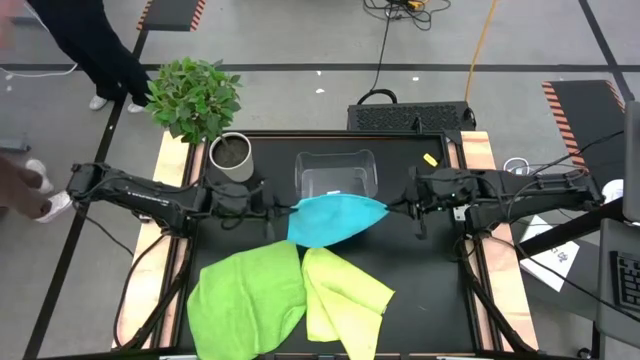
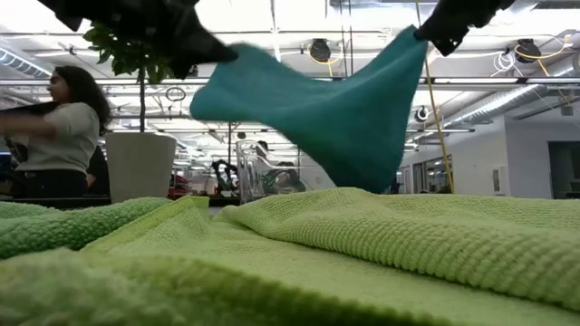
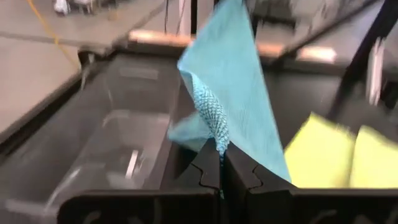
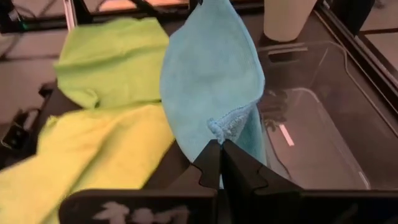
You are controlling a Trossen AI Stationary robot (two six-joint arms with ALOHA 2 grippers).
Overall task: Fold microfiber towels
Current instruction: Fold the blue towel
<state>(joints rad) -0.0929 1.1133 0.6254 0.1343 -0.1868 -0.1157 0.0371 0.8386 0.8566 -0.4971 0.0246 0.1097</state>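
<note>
High view shows our left gripper and right gripper each clamped on a turquoise towel corner; it sags limp, so we keep to the 2 corners.

You can't see the near edges of the bright green towel and the pale yellow-green towel; the high view cuts them off. The turquoise towel hides part of the clear bin.

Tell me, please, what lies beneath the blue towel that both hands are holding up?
Under the turquoise towel hang the clear bin's near edge and bare black table. Its lower tip hangs close to the green and yellow-green towels.
</note>
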